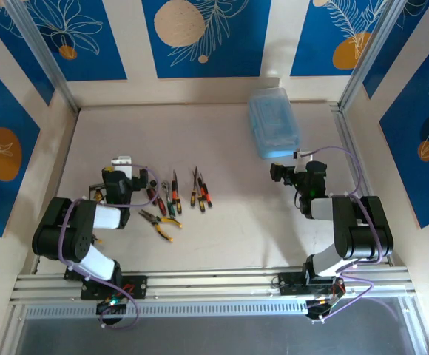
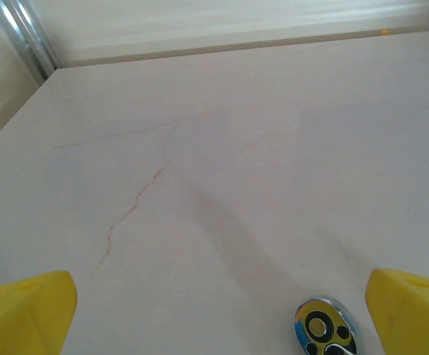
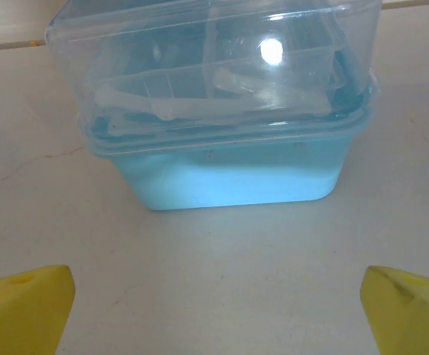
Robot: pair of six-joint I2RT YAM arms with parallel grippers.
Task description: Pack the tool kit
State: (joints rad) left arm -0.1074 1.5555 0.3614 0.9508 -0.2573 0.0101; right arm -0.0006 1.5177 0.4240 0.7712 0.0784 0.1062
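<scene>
A translucent light-blue rectangular plastic case with a clear lid (image 1: 274,122) sits toward the far right of the pale surface (image 1: 237,244), its lid apparently seated down on the base. The right end effector (image 1: 288,175) is just short of its near end. In the right wrist view the case (image 3: 222,111) lies squarely ahead and the right end effector (image 3: 216,307) is spread wide with nothing between its yellow fingertips (image 3: 22,307). The loose tools lie well apart from the case, left of centre: small pliers with yellow-and-black handles (image 1: 159,222) nearest the arm bases, and a row of slim screwdrivers with red and orange handles (image 1: 200,194) just beyond them. The left end effector (image 1: 120,174) is beside that cluster on its left, also spread wide and empty. In its wrist view the left end effector (image 2: 218,314) looks over bare surface, with a small chrome round-headed piece (image 2: 324,329) close to one fingertip; what that piece is cannot be told. Nothing appears packed yet, so the step in hand is probably getting the lid open. To do that well, the right arm should come in low and centred on the lid's front lip, catching only the clear rim and not the blue base. It should lift gently, so the light case does not slide or tip. The left arm could steady the base or turn toward the pliers.
</scene>
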